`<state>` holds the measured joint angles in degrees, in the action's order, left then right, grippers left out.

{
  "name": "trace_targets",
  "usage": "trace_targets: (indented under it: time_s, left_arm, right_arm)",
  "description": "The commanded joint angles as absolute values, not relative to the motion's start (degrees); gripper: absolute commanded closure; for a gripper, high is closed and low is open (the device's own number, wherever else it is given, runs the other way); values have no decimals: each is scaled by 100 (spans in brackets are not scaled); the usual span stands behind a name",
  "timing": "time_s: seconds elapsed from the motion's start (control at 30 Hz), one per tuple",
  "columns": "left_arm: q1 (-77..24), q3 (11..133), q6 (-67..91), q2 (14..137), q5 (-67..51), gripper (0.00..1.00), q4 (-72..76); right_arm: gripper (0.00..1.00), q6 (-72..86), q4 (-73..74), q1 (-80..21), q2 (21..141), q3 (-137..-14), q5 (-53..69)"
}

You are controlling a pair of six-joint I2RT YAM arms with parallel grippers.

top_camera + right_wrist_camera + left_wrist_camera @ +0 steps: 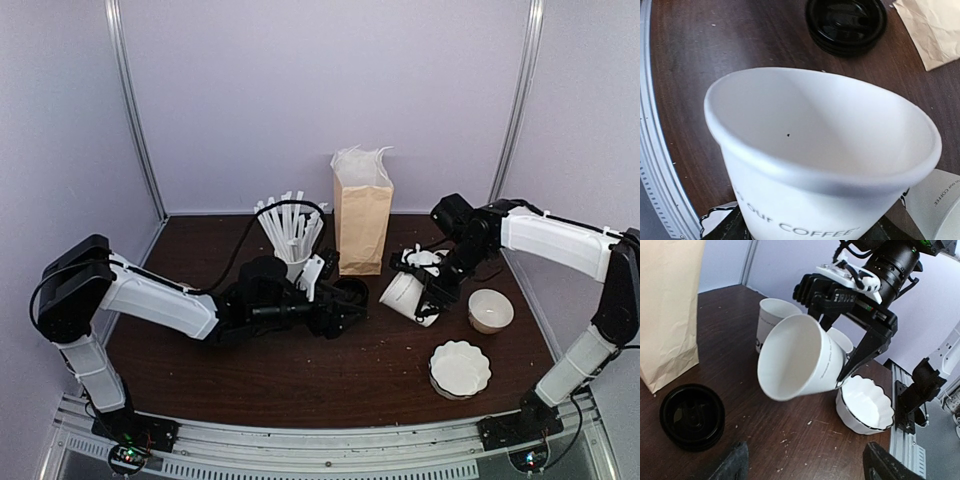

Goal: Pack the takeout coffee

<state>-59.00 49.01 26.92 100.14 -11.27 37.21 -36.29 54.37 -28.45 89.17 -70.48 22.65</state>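
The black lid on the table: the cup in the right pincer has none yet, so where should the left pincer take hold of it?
Across its rim, from straight above. The black lid lies flat on the table, round and low, so only opposite rim edges offer purchase. The open left pincer should probably avoid the side nearest the paper bag.

The brown paper bag [667, 310] is matt and creased. Just beside it, the black plastic lid [691, 416] is glossy. Near the bag, the white paper cup [800, 357] is smooth and matt. The dark wood-grain table [790, 440] has a dull sheen.
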Motion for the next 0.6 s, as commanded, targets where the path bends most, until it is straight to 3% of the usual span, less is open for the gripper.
trace_targets:
  time_s: [0.0,0.27,0.43,0.57]
  left_arm:
    - [-5887,5401,2455,10187,-1981,19,3714]
    - [-5894,5967,1930,10247,-2586,23,2724]
    - [-5897,5974,2041,10358,-2638,27,2960]
    - [-5934,6134,2074,10529,-3127,37,3051]
  right_arm:
    - [37,-3791,5895,-3089,8739,-7013,3130]
    - [36,-3872,6067,-3378,8411,-6994,3537]
    - [36,-3970,6180,-3474,8360,-6992,3672]
    - [36,-3933,6191,-3515,8358,-7034,3666]
